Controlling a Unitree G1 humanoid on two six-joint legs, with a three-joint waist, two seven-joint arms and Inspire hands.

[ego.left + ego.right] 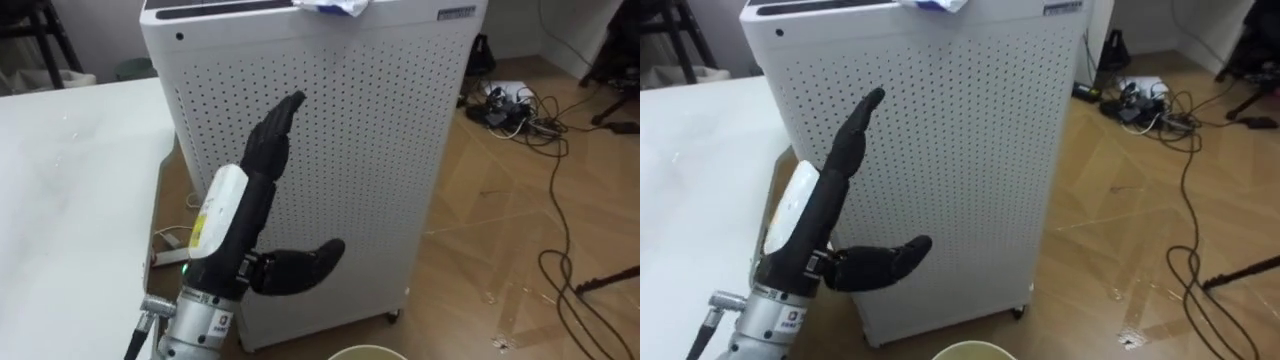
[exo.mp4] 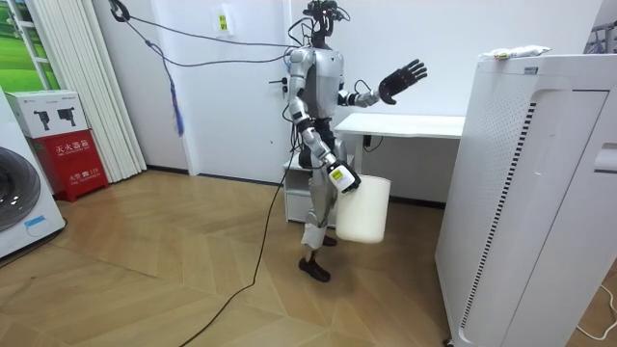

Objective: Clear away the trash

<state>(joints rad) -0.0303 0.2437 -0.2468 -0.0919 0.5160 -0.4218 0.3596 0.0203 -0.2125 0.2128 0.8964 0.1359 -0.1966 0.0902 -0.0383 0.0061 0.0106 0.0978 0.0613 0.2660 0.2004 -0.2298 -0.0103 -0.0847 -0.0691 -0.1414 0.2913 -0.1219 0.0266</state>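
Observation:
A crumpled white and blue wrapper (image 1: 330, 6) lies on top of a tall white perforated air purifier (image 1: 340, 140) in front of me; the room view shows the wrapper (image 2: 516, 52) at the unit's top edge. My left hand (image 1: 272, 140) is raised before the purifier's front, open with straight fingers and the thumb spread low, well below and left of the wrapper. In the room view my right hand (image 2: 339, 177) hangs at my side, shut on the rim of a white bin (image 2: 364, 207) held off the floor. The bin's rim (image 1: 368, 352) shows at the lower edge of the eye views.
A white desk (image 1: 70, 190) is close on my left, its corner next to the purifier. Dark cables and a power strip (image 1: 515, 100) lie on the wooden floor at the right. A washing machine (image 2: 19, 198) and a red box (image 2: 75, 162) stand far behind.

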